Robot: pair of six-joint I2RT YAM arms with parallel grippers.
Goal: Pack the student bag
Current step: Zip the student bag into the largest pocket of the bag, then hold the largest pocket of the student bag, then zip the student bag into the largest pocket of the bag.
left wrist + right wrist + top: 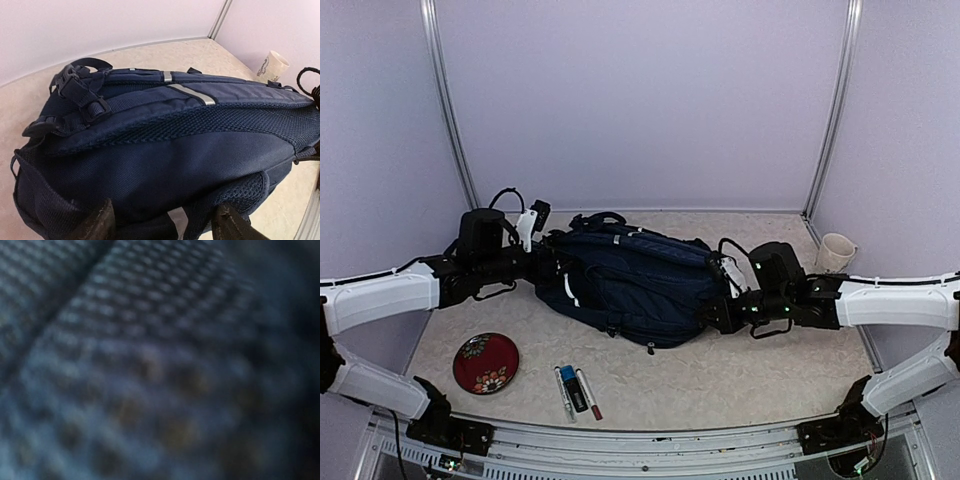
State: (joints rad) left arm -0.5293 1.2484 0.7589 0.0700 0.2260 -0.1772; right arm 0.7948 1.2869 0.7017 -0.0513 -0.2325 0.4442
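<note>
Shows bag [630, 285] lying on its side mid-table [740, 370], with no open mouth visible from any view. Puts left gripper [164, 215] at bag's left end, claw spread, fabric bulging between the fingers without being pinched. Puts right gripper [720, 312] at the opposite end, claw pressed together, lens buried in blurred mesh; grip on fabric impossible to confirm. Leaves pens [577, 390] and plate [486, 362] loose near the front edge and cup [834, 252] at the far right corner, all apart from bag. Suggests packing barely begun: opening yet to be exposed, loose items yet to be loaded.
</note>
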